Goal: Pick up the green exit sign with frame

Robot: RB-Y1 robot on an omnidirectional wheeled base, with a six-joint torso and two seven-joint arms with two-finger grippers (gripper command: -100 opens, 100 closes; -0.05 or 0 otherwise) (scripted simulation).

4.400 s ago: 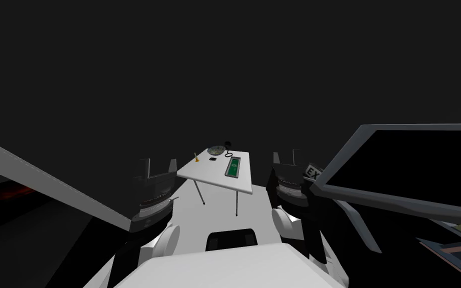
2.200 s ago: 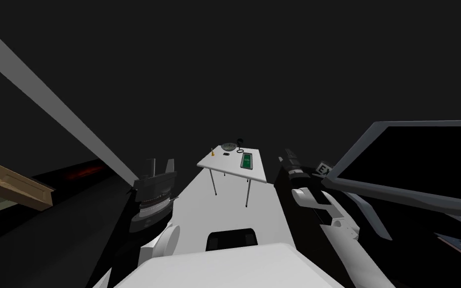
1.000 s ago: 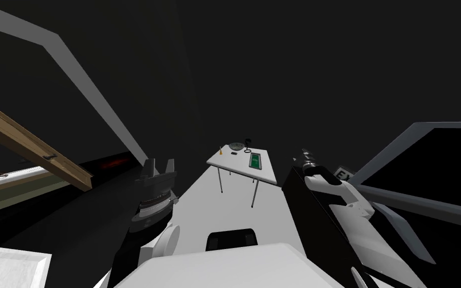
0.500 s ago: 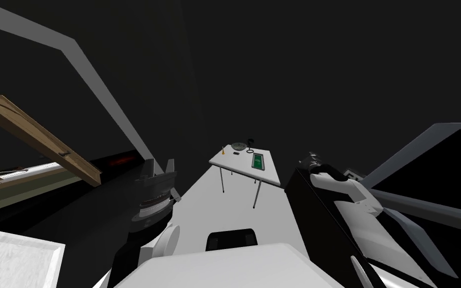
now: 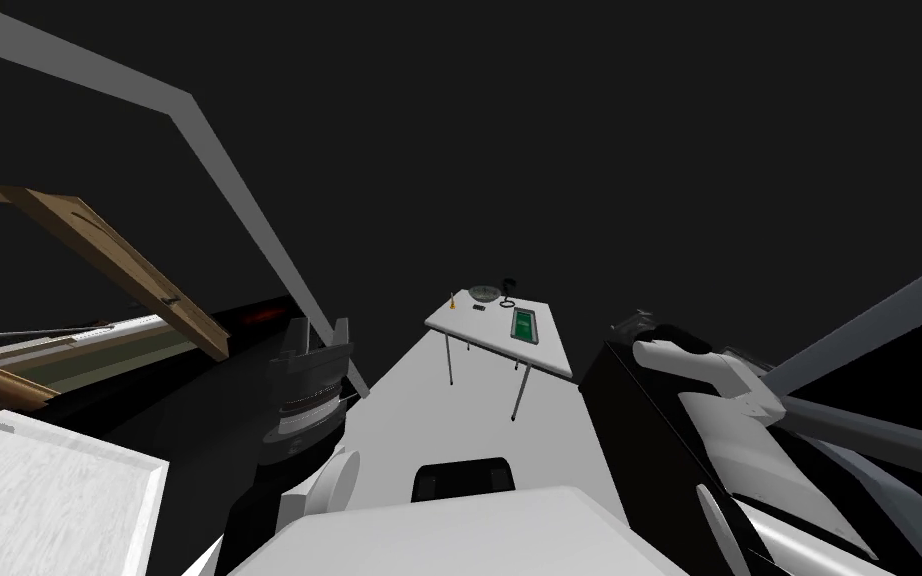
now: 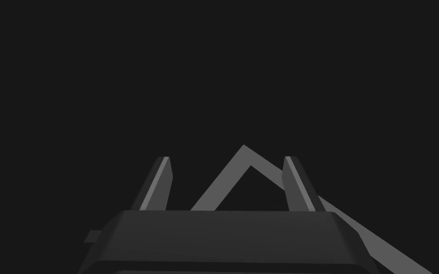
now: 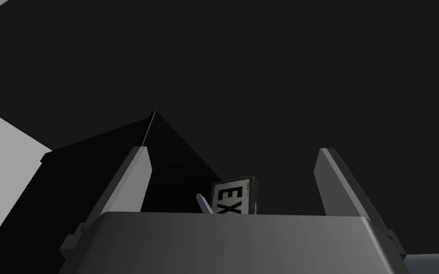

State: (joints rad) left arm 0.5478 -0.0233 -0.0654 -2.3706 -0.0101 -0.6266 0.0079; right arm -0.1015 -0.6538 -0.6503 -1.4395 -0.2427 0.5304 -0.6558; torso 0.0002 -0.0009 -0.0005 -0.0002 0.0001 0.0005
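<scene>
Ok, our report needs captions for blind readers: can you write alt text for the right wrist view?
The open right gripper points at a white, dark-framed EX sign, which stands beyond and between its fingers, untouched. A black block rises beside the sign.

You are looking at dark letters "EX" showing on a white framed sign (image 7: 233, 196). Any lettering on the green framed panel (image 5: 523, 325) lying on the tabletop (image 5: 479, 330) is staying too small to read.

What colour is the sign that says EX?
The sign is white with dark letters, best in the right wrist view.
</scene>
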